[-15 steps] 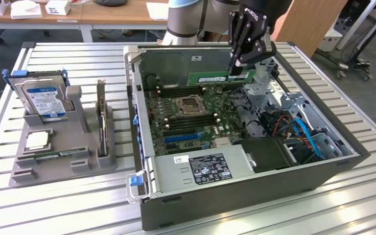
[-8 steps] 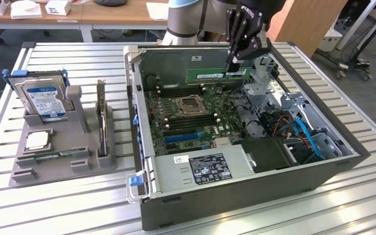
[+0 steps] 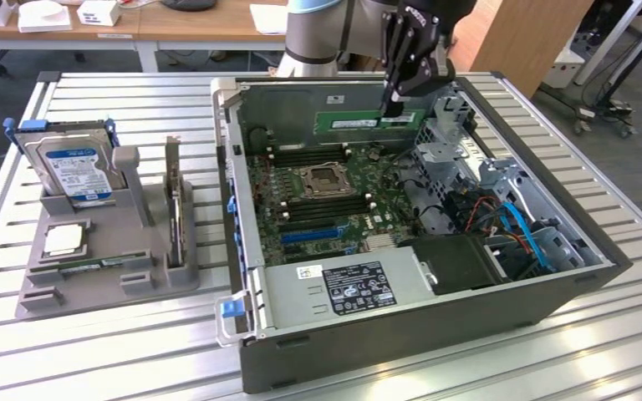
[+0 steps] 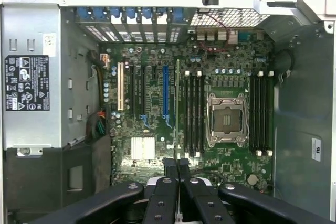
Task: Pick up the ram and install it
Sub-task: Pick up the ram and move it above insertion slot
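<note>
Upper centre of the exterior view: black fingers (image 3: 391,100) clamp shut on the long, thin green circuit-board ram (image 3: 354,123), held level, its long axis parallel to the black motherboard memory slots (image 3: 298,156) below and left.

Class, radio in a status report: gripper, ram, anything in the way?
Gripper shut on the ram. Ram held over the motherboard, not yet seated. Memory slots look unobstructed.

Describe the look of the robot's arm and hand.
The arm is a smooth silver-grey tube with a pale blue ring and a wider flared section below it. The hand is matte black, built from chunky linked bars on each side, joined by round silver pins and narrowing to slim flat fingers.
</note>
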You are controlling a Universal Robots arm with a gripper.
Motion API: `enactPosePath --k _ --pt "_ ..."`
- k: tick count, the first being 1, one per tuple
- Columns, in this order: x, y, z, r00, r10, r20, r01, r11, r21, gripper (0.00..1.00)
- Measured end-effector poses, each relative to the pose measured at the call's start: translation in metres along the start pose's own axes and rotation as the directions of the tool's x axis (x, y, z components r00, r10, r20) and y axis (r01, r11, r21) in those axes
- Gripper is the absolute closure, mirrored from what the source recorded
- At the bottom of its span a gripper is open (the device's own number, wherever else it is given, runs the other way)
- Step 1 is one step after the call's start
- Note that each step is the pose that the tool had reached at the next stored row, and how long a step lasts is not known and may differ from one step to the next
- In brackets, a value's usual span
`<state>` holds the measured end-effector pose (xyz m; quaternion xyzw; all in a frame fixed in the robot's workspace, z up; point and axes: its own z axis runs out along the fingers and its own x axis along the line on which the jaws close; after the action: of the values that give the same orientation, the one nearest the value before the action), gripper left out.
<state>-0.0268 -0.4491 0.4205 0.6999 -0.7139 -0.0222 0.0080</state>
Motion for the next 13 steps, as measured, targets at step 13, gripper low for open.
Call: enactPosePath --k 13 --pt "-0.028 0.0003 0.0052 1.0 0.005 0.0002 -0.005 1.0 0.0002 0.89"
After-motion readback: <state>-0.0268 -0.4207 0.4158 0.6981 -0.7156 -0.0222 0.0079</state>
